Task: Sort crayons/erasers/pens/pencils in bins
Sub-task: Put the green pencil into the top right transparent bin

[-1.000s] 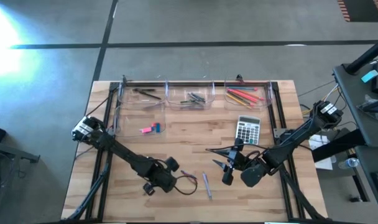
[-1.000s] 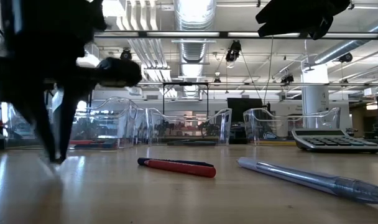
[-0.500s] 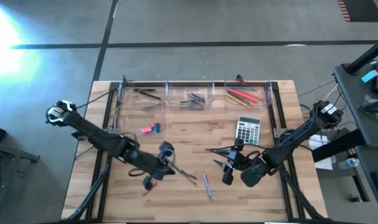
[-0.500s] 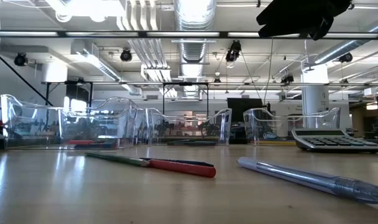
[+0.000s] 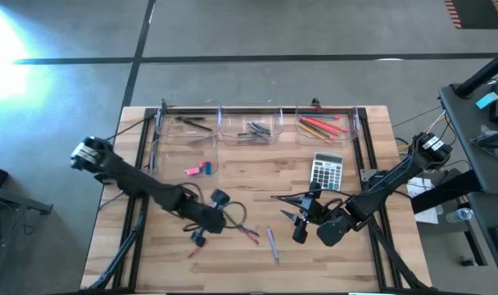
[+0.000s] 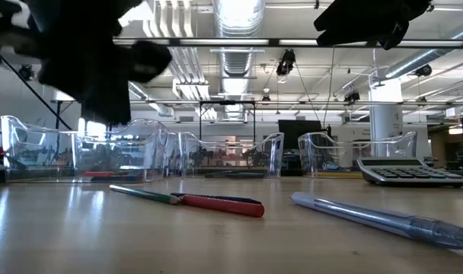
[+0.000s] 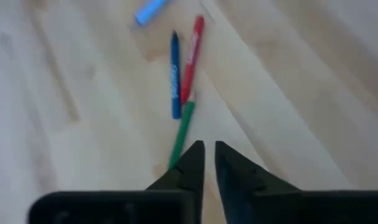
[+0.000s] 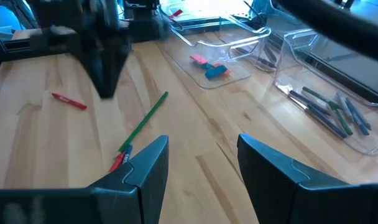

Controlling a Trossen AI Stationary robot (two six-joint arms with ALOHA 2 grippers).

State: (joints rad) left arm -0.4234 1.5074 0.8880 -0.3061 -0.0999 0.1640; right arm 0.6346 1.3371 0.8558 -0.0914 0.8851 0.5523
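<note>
Tabletop [image 5: 233,176]: bins [image 5: 257,127] at the far edge are partly filled, pencils [image 5: 319,127] in the rightmost, erasers [image 5: 198,170] in the near-left one. Left unsorted: a green pencil [image 7: 179,134], crayons [image 7: 184,62], a pen [image 5: 272,244], a small red crayon [image 5: 193,251]. Left hand [image 7: 209,163] is seen nearly closed, empty, above the green pencil; half a second ago the hand was fully shut. Right hand [image 8: 198,165] is held part open, empty, near the calculator [image 5: 326,170].

Clear glossy plastic bins [image 6: 224,156] on smooth wooden table [image 6: 140,236].
</note>
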